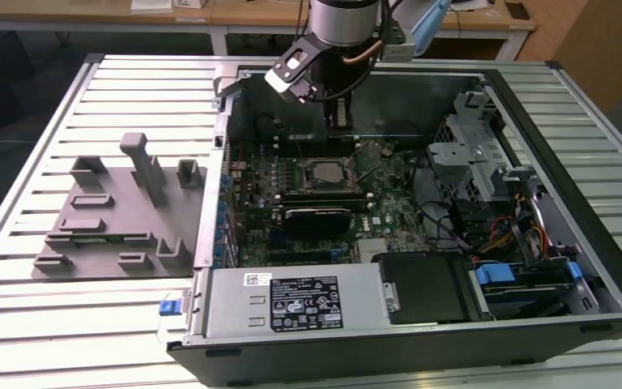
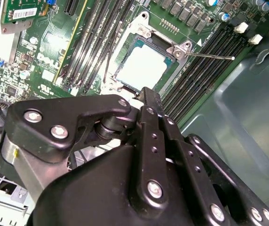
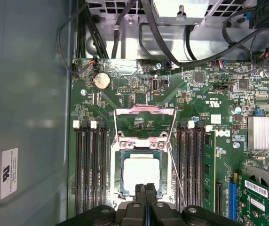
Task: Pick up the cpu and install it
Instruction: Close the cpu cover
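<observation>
Item 1, the cpu (image 3: 139,173): it is seated flat in the socket frame (image 3: 116,175) on the motherboard (image 3: 139,84), inside the open computer case (image 1: 398,356). The silvery metal top faces up, out of the case. Its outline reads as rectangular, somewhat longer one way than the other. In both wrist views the edges sit squarely within the socket opening and run parallel to the memory slots (image 3: 90,165) on either side. In the second wrist view the cpu (image 2: 141,66) shows no tilt or raised corner. In the exterior view the cpu (image 1: 325,172) lies near the middle of the board, its sides roughly in line with the case walls.

Item 2, the socket: the load plate (image 3: 144,110) is swung open, away from the cpu. The thin metal lever (image 3: 176,165) is released and lies at a slant beside the socket frame.

Item 3, the gripper (image 3: 145,187): its 2 black fingers (image 3: 139,190) are brought together with just a thin seam between them, and nothing is held. In the exterior view the gripper (image 1: 338,121) hangs inside the case, raised off the board and apart from the cpu, toward the far case wall. In the second wrist view the gripper (image 2: 146,92) points down toward the near edge of the socket without touching it.

Item 4, surroundings: the case lies on its side on a slatted metal table (image 1: 127,81). A grey plastic fixture (image 1: 106,219) with upright blocks sits just beside the case, on the exterior view's left.
</observation>
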`<control>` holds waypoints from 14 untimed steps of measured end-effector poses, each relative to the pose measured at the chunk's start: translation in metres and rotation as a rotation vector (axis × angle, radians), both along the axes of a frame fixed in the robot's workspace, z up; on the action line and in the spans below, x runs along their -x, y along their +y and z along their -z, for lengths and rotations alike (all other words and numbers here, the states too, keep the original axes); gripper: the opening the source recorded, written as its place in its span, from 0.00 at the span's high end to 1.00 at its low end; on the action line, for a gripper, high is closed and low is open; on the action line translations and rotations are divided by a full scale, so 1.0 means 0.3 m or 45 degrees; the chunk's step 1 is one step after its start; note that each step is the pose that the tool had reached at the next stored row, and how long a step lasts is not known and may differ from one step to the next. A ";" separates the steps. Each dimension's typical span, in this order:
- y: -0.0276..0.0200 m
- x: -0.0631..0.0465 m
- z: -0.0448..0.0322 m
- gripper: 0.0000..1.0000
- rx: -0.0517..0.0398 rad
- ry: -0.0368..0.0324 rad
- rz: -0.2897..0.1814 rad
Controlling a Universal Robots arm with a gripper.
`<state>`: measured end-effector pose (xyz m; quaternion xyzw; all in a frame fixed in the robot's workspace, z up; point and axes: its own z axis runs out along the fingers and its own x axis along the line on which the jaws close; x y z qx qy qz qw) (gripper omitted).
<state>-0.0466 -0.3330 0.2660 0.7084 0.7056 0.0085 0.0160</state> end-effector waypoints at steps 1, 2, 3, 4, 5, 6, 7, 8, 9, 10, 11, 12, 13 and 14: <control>0.000 0.000 0.000 0.89 0.000 0.0000 0.000; 0.000 0.000 0.000 0.89 0.000 -0.0001 0.000; 0.000 0.000 0.000 0.89 0.000 -0.0001 0.000; 0.000 0.000 0.000 0.89 0.000 -0.0001 0.000; 0.000 0.000 0.000 0.89 0.000 -0.0002 0.000; 0.000 0.000 0.000 0.89 0.000 -0.0001 0.000; 0.000 0.000 0.000 0.89 0.000 -0.0001 0.000; 0.000 0.000 0.000 0.89 0.000 -0.0002 0.000; 0.000 0.000 0.000 0.89 0.000 -0.0002 0.000; 0.000 0.000 0.000 0.89 0.000 -0.0002 0.000; 0.000 0.000 0.000 0.89 0.000 -0.0002 0.000; 0.000 0.000 0.000 0.89 0.000 -0.0003 0.000; 0.000 -0.001 0.000 0.89 0.000 -0.0002 0.000; 0.000 -0.004 0.000 0.89 0.000 -0.0001 0.000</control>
